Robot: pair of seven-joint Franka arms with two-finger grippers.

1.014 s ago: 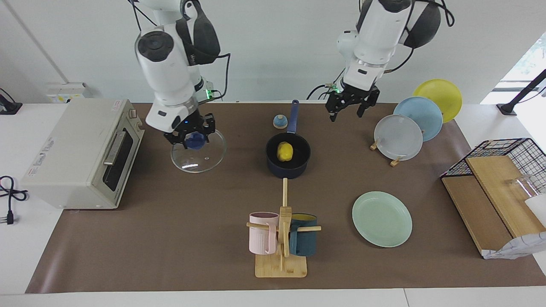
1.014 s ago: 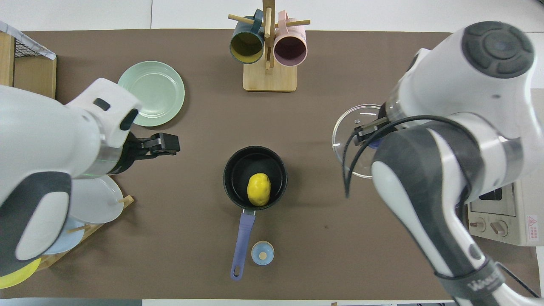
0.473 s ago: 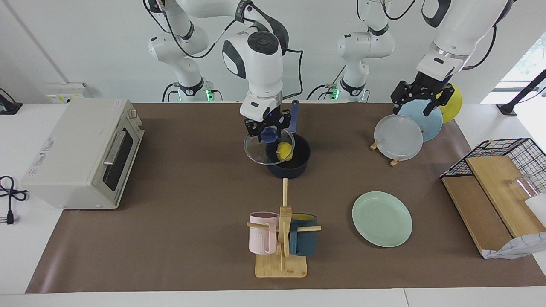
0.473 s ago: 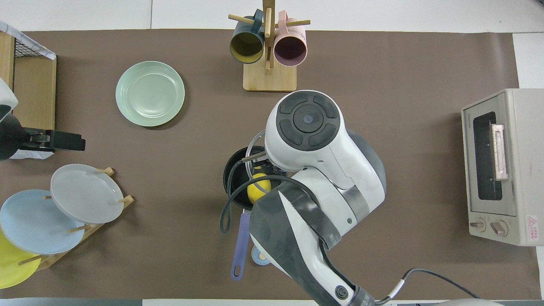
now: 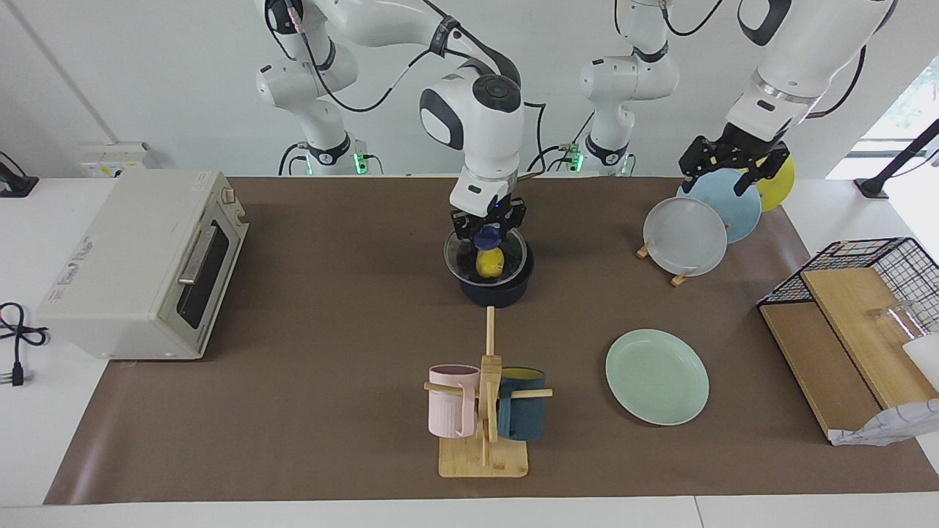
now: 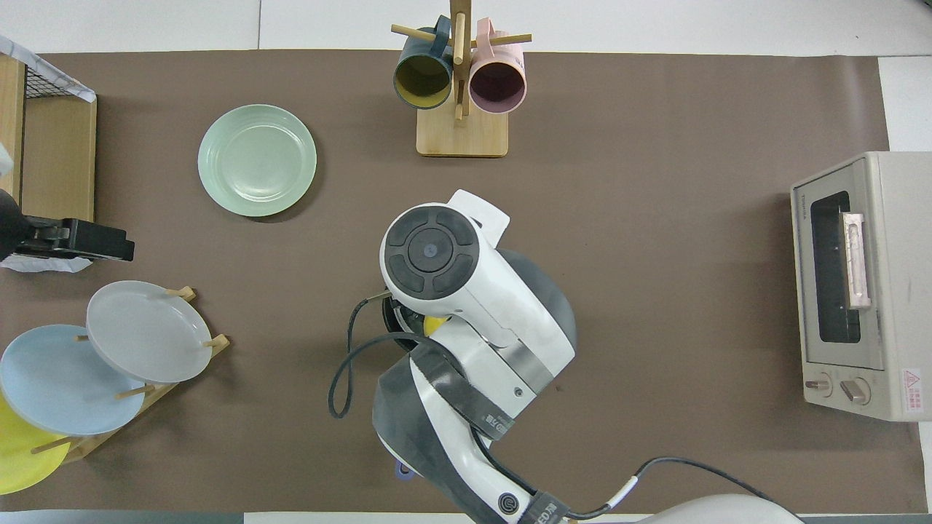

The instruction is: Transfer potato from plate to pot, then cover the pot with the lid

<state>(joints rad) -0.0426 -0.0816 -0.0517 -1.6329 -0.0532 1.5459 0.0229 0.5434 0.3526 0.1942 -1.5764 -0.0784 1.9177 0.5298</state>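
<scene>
Facing view: your right gripper (image 5: 488,229) clamps lid (image 5: 486,256) by knob, over pot (image 5: 496,282); potato (image 5: 490,262) inside pot. Your left gripper (image 5: 733,163), jaws apart, hangs over plate rack (image 5: 664,258). Plate (image 5: 656,376) bare.

Overhead view: your right arm hides pot; potato (image 6: 434,324) sliver shows.

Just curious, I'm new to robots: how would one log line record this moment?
right tool: holds glass lid over navy pot | yellow potato: in pot | left tool: waits above plate rack
</scene>
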